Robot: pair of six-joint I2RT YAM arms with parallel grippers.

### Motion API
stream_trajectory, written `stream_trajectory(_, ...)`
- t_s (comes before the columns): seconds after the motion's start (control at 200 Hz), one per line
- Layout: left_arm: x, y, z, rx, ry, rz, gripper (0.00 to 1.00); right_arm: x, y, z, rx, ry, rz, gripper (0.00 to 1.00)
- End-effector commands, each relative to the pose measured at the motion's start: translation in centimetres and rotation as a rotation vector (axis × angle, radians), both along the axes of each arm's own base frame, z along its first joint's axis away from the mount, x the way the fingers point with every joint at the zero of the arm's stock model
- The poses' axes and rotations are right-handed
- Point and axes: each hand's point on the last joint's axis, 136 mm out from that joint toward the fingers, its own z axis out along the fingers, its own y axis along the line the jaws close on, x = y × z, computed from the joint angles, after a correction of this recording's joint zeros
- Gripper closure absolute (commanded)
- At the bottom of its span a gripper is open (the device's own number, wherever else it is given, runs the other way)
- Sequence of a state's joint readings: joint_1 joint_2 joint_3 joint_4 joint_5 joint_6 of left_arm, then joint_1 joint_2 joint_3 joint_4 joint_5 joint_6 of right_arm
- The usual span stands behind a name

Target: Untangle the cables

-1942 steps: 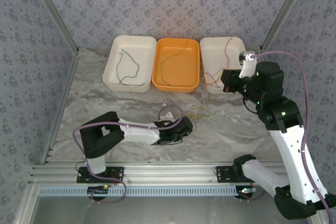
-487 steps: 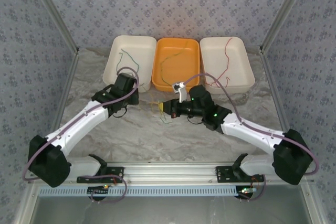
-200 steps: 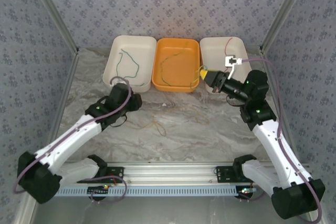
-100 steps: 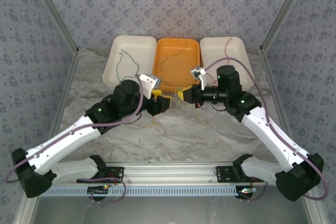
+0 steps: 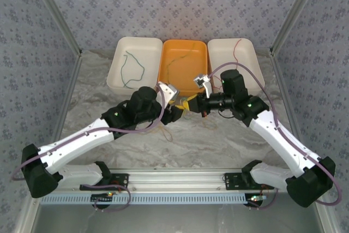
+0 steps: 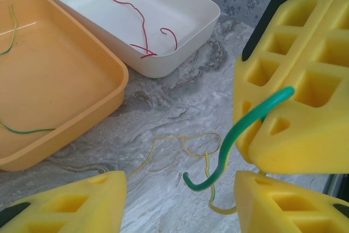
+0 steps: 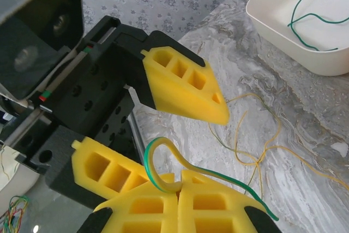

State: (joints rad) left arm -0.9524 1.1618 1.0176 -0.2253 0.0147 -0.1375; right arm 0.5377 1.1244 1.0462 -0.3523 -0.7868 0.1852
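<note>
Left gripper (image 5: pixel 178 110) has neared right gripper (image 5: pixel 189 102), which partly hides pinched cables (image 6: pixel 232 137).

Bright, soft, even light with no hard glare.
From above, the marble worktop (image 5: pixel 234 135) is evenly lit, with only faint, diffuse shadows beneath the arms. In the left wrist view the left hand (image 6: pixel 180 200) looms slightly soft at the bottom edge, while the green cable (image 6: pixel 240 135) and the surface behind it stay crisp. The right hand (image 7: pixel 177 189) shows saturated yellow, and the wide lens stretches it toward the corners.
</note>
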Motion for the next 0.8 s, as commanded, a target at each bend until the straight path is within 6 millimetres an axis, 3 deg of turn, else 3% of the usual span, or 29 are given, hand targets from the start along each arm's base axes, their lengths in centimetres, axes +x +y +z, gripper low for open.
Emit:
stream_trajectory(0.0,0.4,-0.4,0.2,0.002,-0.053,-0.001,0.46,-0.9,0.4,1.4,0.027,-0.021,0.053,1.0)
stream_trajectory(0.13,0.9,-0.6,-0.2,0.026,-0.065,0.01,0.57,-1.4,0.3,1.5,0.029,-0.014,0.07,1.0)
stream_trajectory(0.28,2.7,1.1,0.7,0.058,-0.151,0.136,0.74,-1.7,-0.1,0.8,-0.002,-0.007,0.059,1.0)
stream_trajectory(0.61,4.0,5.7,4.8,0.168,-0.313,0.275,0.9,-2.3,-0.9,-4.9,-0.255,0.055,0.016,1.0)
stream_trajectory(0.705,4.0,6.2,5.4,0.077,-0.187,0.297,0.9,-1.7,-1.0,-5.2,-0.289,0.0,-0.028,1.0)
stream_trajectory(0.794,4.1,7.2,5.5,-0.141,0.114,0.427,0.89,-0.2,-1.4,-3.8,-0.273,-0.093,-0.103,1.0)
